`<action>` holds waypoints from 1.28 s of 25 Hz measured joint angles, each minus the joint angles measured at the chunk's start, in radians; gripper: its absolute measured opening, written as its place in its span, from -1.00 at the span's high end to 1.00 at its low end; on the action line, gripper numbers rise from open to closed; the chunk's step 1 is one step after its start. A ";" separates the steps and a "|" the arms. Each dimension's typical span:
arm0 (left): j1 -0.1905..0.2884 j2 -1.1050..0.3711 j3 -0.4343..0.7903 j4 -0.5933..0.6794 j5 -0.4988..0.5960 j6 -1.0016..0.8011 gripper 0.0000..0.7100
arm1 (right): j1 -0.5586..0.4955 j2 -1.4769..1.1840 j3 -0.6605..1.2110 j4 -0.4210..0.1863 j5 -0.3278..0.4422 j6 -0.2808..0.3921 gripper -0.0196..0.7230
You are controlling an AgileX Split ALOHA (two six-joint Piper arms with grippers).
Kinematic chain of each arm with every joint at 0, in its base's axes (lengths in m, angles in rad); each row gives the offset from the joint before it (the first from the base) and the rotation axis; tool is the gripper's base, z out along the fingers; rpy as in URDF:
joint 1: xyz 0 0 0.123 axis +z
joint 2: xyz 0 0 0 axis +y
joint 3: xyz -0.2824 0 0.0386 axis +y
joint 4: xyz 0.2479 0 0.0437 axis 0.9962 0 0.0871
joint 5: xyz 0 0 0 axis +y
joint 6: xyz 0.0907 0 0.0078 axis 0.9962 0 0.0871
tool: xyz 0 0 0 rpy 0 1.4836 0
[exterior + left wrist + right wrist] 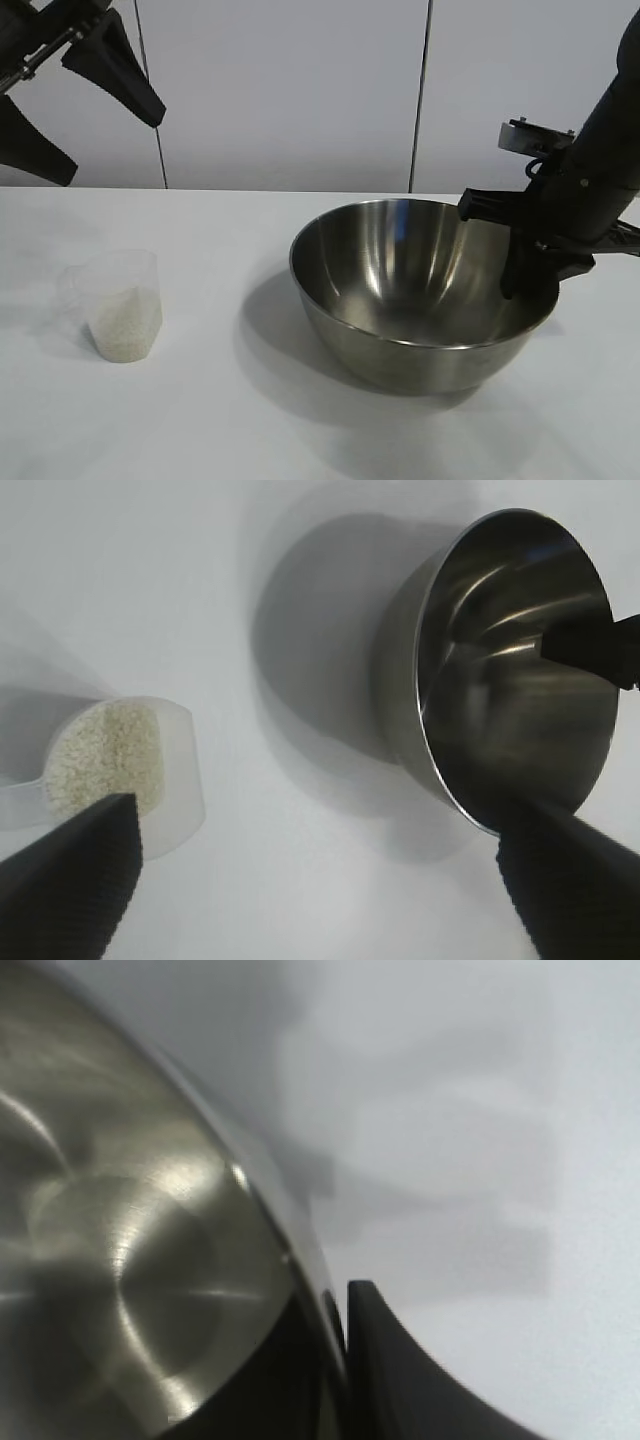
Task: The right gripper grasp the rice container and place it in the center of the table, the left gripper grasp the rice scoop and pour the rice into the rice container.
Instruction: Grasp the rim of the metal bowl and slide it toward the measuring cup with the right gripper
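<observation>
Two thin, slippery steel walls meet at the rice container's [420, 290] rim; right tool [527, 275] pinches it shut at 3 o'clock, left tool [300, 880] gapes empty.

The black two-fingered right gripper [528, 268] points steeply down, fingers pinched together — the black left gripper [75, 105] hangs high, jaws wide apart.

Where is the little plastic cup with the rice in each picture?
Exterior view: the rice scoop stands on the table's left side, far left of the rice container.
Left wrist view: it shows at the lower left, partly behind a black finger.
Right wrist view: not in it.
Shared landmark: the rice container, seen in all three.
</observation>
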 joint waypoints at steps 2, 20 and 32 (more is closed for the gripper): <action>0.000 0.000 0.000 0.000 0.000 0.000 -0.95 | 0.000 -0.012 0.000 0.048 0.011 -0.043 0.92; 0.000 0.000 0.000 0.000 0.000 0.000 -0.95 | 0.204 -0.025 -0.029 0.145 0.017 -0.090 0.92; 0.000 0.000 0.000 0.000 0.000 0.001 -0.95 | 0.210 0.042 -0.033 0.134 -0.044 -0.060 0.92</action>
